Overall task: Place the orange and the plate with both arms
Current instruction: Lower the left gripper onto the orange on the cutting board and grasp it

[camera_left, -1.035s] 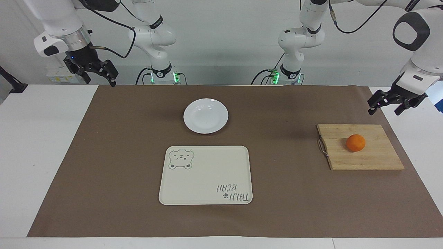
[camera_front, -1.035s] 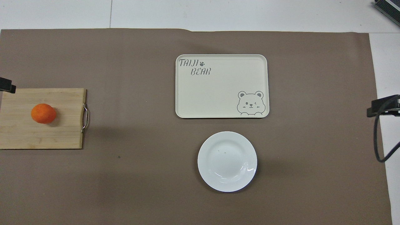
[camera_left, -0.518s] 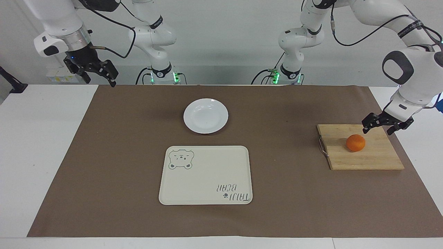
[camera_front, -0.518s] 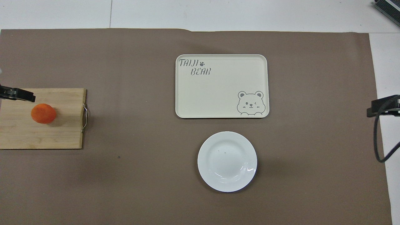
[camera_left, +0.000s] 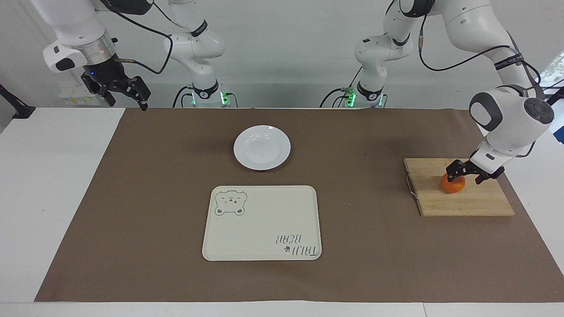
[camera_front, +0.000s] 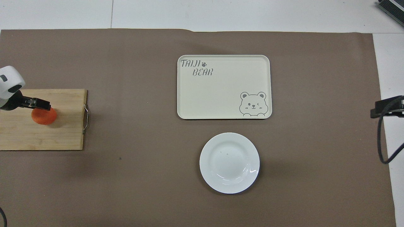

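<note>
Orange point(camera_left: 453, 185) on board point(camera_left: 462, 200); tray point(camera_left: 262, 223) reads "TAIJI BEAR".

left gripper point(camera_left: 465, 175) hangs low with fingers spread, its wrist bent steeply down. right gripper point(camera_left: 124, 94) waits raised at its own end, fingers apart.

We see the orange point(camera_left: 453, 186) only partly, its top covered by the left gripper point(camera_left: 465, 175). The picture's edge cuts the cutting board point(camera_front: 47, 135) in the overhead view.
</note>
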